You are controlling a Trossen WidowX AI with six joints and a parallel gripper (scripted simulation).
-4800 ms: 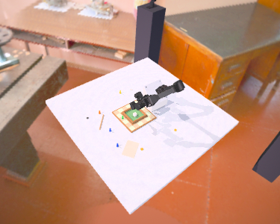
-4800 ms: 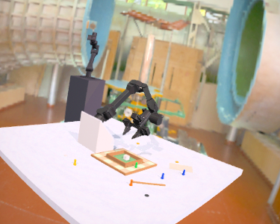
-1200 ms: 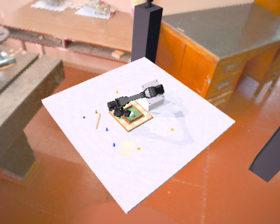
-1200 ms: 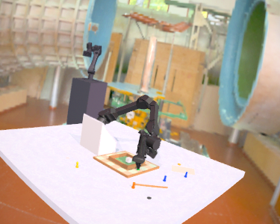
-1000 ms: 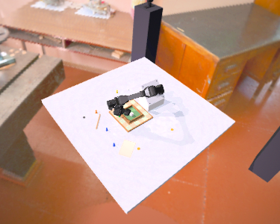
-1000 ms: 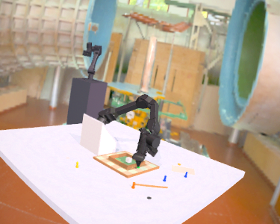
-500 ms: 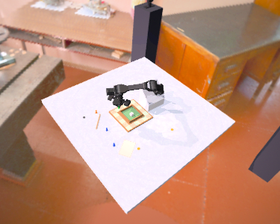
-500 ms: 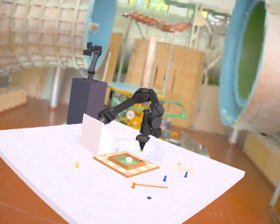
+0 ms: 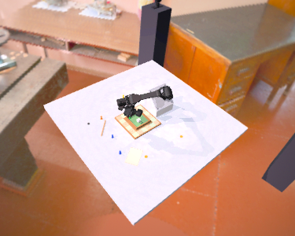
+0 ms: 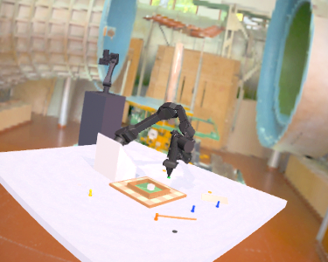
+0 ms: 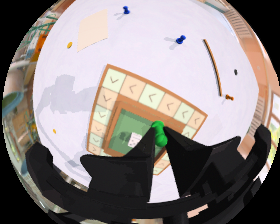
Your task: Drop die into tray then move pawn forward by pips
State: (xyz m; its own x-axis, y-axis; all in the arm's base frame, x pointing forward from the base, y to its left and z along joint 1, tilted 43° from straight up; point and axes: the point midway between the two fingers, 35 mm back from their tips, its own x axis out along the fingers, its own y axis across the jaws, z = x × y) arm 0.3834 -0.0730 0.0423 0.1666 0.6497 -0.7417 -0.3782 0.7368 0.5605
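My gripper point(image 9: 130, 116) point(image 10: 169, 175) point(image 11: 158, 130) is shut on the green pawn point(image 10: 169, 177) point(image 11: 159, 135) and holds it above the board point(image 9: 135, 135) point(image 10: 174, 196) point(image 11: 152, 96), beside or over the tray's edge. The white die point(image 9: 139, 120) point(image 10: 150, 186) point(image 11: 135, 139) lies on the green floor of the dice tray point(image 9: 144, 124) point(image 10: 139, 191) point(image 11: 131, 120). Its top pips are too small to count surely. Arrows mark the ring squares. My fingers hide the board's near part in the wrist view.
Two blue pawns point(image 9: 112, 136) point(image 9: 120, 153), an orange pawn point(image 10: 157, 217), a thin stick point(image 11: 215, 67) and a dark disc point(image 10: 175, 231) lie beyond the board. A yellow pawn point(image 10: 90, 193), a cream sheet point(image 9: 134, 156), two orange discs point(image 9: 181, 136) point(image 9: 145, 156) and a pale block point(image 10: 113, 157) are also there.
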